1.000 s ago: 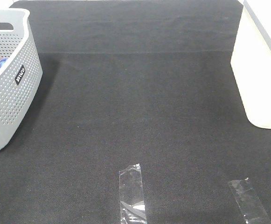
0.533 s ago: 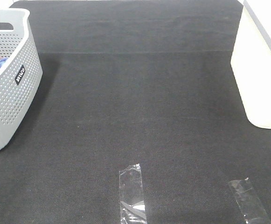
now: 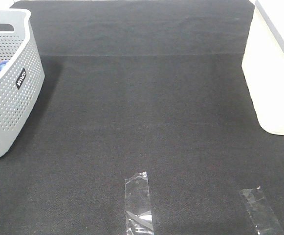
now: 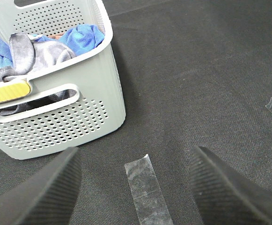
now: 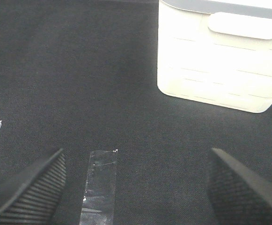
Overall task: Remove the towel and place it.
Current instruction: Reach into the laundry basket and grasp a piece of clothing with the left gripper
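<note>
Your greyish-lavender terry towel [image 4: 42, 52] lies bunched in the grey perforated plastic basket [image 4: 79, 126], untouched. Left gripper [image 4: 135, 185] hangs part open and right gripper [image 5: 136, 187] open, both empty. Next, you likely reach the left one into the basket.

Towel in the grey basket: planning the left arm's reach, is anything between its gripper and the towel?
The near wall of the grey perforated basket stands between the part-open left gripper and the greyish-lavender terry towel. From above, nothing visible covers the towel.
</note>
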You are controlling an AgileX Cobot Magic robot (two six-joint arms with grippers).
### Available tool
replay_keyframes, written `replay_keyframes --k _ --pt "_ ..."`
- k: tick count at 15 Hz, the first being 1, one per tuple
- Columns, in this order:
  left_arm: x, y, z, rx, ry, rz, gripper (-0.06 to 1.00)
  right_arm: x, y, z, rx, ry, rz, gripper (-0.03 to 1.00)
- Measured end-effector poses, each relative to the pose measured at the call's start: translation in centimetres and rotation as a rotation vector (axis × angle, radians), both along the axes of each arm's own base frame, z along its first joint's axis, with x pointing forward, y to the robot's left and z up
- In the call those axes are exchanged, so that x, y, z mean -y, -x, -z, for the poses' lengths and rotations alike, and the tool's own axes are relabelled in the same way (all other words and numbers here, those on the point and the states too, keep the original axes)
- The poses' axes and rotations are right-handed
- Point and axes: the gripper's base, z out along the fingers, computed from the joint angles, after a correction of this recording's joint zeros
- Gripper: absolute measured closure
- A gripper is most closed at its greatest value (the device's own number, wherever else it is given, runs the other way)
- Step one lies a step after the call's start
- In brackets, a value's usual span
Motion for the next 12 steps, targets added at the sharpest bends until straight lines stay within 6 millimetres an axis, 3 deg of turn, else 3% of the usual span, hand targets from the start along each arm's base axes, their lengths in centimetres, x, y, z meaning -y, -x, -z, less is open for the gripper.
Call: replay_keyframes --k 12 --pt "0.0 0.0 0.0 0.0 0.0 0.0 0.3 0.0 0.0 0.0 0.0 0.0 0.0 0.2"
